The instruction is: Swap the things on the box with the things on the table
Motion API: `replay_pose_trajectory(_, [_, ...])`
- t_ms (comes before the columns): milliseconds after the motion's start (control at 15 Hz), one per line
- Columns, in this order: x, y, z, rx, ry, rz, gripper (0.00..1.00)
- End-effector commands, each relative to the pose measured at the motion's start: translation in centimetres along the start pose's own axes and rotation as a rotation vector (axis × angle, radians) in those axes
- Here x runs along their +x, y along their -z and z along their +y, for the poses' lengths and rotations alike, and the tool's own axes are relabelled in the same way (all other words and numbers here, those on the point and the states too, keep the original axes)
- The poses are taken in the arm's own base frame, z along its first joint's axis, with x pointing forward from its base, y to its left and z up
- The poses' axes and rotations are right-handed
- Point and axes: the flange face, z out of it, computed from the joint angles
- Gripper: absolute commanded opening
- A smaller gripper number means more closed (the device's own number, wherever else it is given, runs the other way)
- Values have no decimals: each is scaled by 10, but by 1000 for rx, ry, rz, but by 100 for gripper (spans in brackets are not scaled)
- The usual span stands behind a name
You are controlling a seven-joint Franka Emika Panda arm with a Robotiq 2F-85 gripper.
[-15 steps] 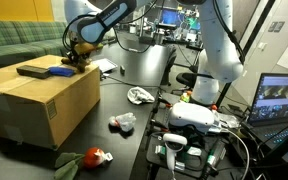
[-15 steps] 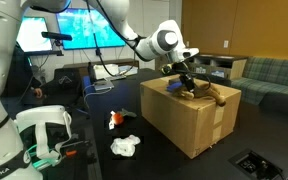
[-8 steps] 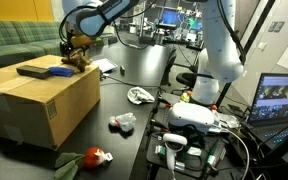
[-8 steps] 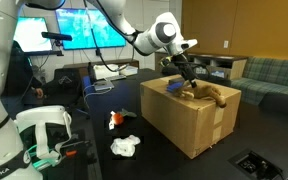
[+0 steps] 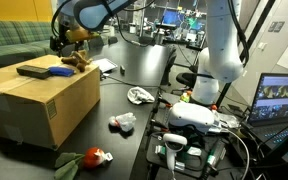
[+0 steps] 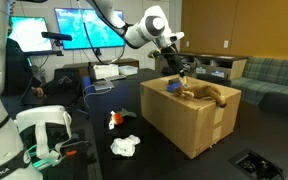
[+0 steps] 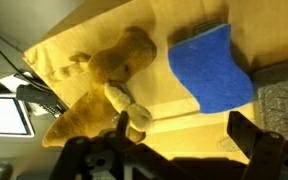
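Observation:
The brown cardboard box (image 5: 34, 105) (image 6: 189, 122) stands on the black table (image 5: 139, 72) (image 6: 109, 98). A tan plush toy (image 5: 78, 60) (image 6: 210, 92) (image 7: 106, 78) lies on its top, beside a blue pad (image 5: 61, 71) (image 6: 174, 86) (image 7: 212, 68). Just above the plush toy hangs my gripper (image 5: 61, 42) (image 6: 174, 67) (image 7: 184, 140), open with nothing between its fingers. On the table lie a white crumpled thing (image 5: 140, 96) (image 6: 126, 146) and a small red and white thing (image 5: 122, 122) (image 6: 115, 119).
A dark flat pad (image 5: 31, 70) also lies on the box. A red and green toy (image 5: 90, 157) lies low by the box's corner. A green sofa (image 5: 14, 40) stands behind. My arm's base (image 5: 214, 80), a white device (image 5: 199, 118) and monitors (image 5: 279, 100) crowd one side.
The gripper has opened, let go of the tan plush toy on the box top, and risen away from it. The toy stays lying on the box.

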Motion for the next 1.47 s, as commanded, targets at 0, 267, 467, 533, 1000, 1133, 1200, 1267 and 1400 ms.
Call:
replay_pose_trajectory(0, [-13, -2, -7, 60, 72, -21, 100])
replay_pose_trajectory(267, [-22, -25, -12, 111, 138, -69, 100])
replay_pose_trajectory(467, [-21, -42, -9, 151, 189, -84, 100])
replay_pose_trajectory(533, [-20, -47, -9, 161, 208, -86, 100])
replay_pose_trajectory(1000, [-19, -71, -19, 239, 401, -97, 100])
replay_pose_trajectory(1133, [-17, -74, -22, 255, 441, -100, 100])
replay_pose_trajectory(1200, [-15, -75, -22, 259, 454, -99, 100])
replay_pose_trajectory(1267, [-15, -78, -23, 260, 468, -102, 100])
replay_pose_trajectory(1400, [-12, -80, -24, 261, 488, -101, 100])
